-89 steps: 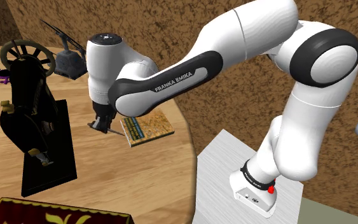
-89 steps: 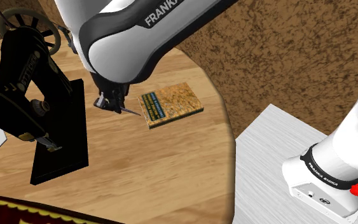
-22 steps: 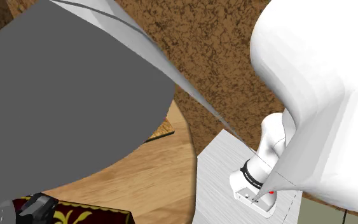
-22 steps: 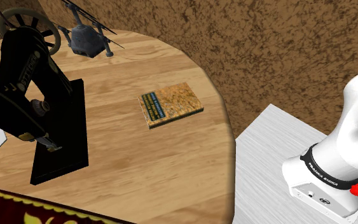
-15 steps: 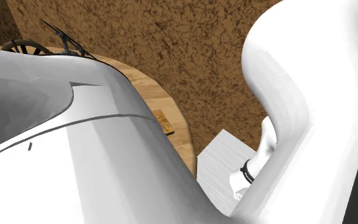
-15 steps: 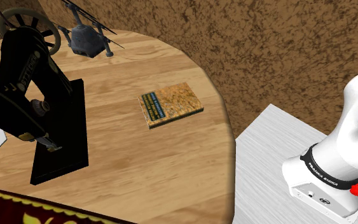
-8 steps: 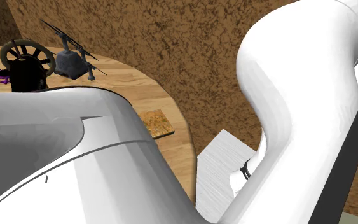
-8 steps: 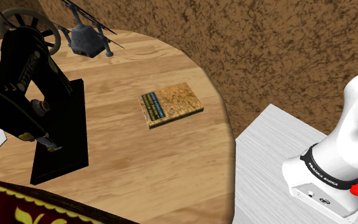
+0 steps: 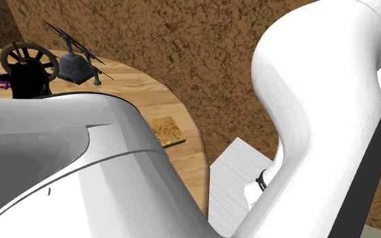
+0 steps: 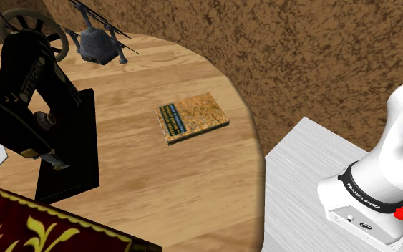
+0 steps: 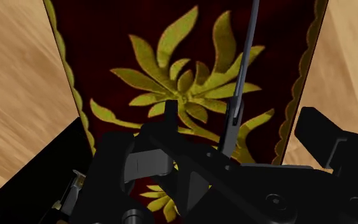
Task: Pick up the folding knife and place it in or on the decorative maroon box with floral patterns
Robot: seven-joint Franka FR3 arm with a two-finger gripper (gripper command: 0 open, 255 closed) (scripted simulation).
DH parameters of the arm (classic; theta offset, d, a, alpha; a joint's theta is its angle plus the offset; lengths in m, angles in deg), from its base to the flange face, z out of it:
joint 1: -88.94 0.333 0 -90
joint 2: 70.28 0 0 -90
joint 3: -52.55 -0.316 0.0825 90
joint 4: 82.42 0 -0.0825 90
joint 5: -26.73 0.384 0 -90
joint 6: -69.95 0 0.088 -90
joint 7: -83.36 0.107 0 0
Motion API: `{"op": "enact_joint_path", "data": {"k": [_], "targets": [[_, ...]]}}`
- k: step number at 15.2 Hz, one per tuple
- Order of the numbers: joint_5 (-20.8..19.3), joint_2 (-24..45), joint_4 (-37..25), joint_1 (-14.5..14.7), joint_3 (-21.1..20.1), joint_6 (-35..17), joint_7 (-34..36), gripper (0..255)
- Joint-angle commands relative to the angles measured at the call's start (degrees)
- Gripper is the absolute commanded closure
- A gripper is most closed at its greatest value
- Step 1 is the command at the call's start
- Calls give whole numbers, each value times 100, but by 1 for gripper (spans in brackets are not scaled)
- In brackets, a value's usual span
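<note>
The dark folding knife with a thin grey blade (image 11: 241, 76) sits at the black gripper (image 11: 225, 167). Its blade reaches out across the lid of the maroon box with gold floral patterns (image 11: 95, 51). The pick-up and the carry therefore look done. As I judge it, what is left is to let the knife settle on the lid and lift the hand clear.

I cannot tell whether the gripper pinches the knife or is spread around it, because the black parts overlap there.

The box stands on the round wooden tabletop (image 10: 157, 179), just beside the flat base of the black sewing machine (image 10: 28, 107). It is well apart from the brown-covered book (image 10: 191, 118), which lies nearer the tabletop's edge facing the white stand (image 10: 300, 172).

The white arm (image 9: 317, 101) rises from its base on that stand and folds over the tabletop, passing close by the shoulder camera. The hand is aimed straight down at the lid, close above it.
</note>
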Motion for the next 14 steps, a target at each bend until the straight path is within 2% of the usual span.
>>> {"op": "enact_joint_path", "data": {"k": [1,2,6,14], "targets": [[0,0,0,0,0,0,0,0],[2,-5,6,-2,-1,-2,-1,0],[81,-109,-575,64,-52,666,-72,0],[81,-109,-575,64,-52,666,-73,0]]}}
